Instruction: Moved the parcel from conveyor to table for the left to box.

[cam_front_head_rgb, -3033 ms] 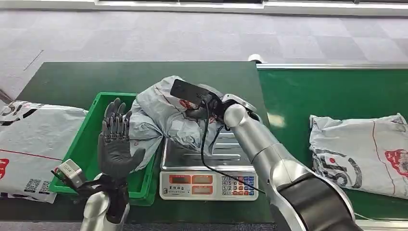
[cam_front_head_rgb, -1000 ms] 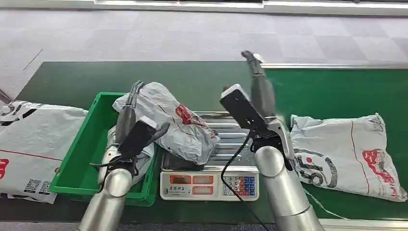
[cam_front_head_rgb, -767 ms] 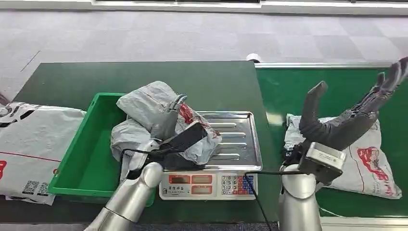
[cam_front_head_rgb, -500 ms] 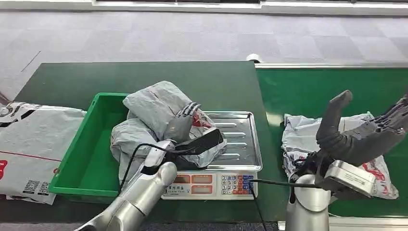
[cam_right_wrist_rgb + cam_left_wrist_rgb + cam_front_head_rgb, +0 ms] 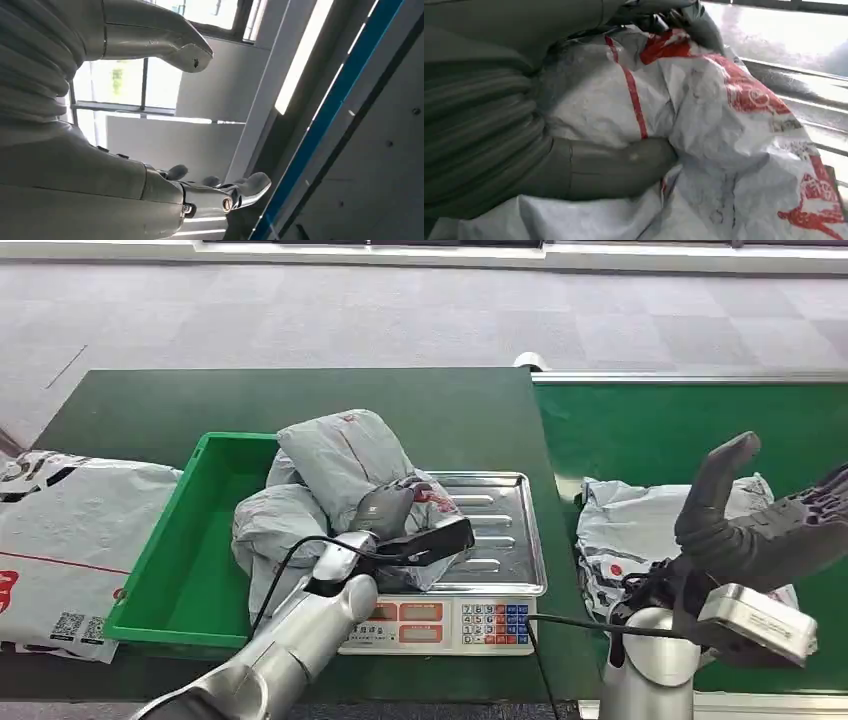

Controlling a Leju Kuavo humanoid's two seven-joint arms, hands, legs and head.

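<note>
Grey parcel (image 5: 340,465) w/ red print, green bin (image 5: 175,550), dk green table (image 5: 150,405), silver scale tray (image 5: 500,515).

Green table (image 5: 140,405) bears bin (image 5: 170,550), scale (image 5: 440,615), apparently a bag (image 5: 50,530).

the parcel (image 5: 340,465) is a crumpled grey plastic mailer with a faint sheen and red print, creased all over in the left wrist view (image 5: 724,150). under its right part, the scale (image 5: 490,530) has a ribbed tray of shiny bare metal and a pale plastic front with coloured keys. left of the scale, the bin (image 5: 175,560) is smooth green plastic. the table (image 5: 150,405) looks matt dark green. the left hand (image 5: 385,510) is matt grey, its cover ribbed (image 5: 479,110); the arm behind it is brushed silver metal.
</note>
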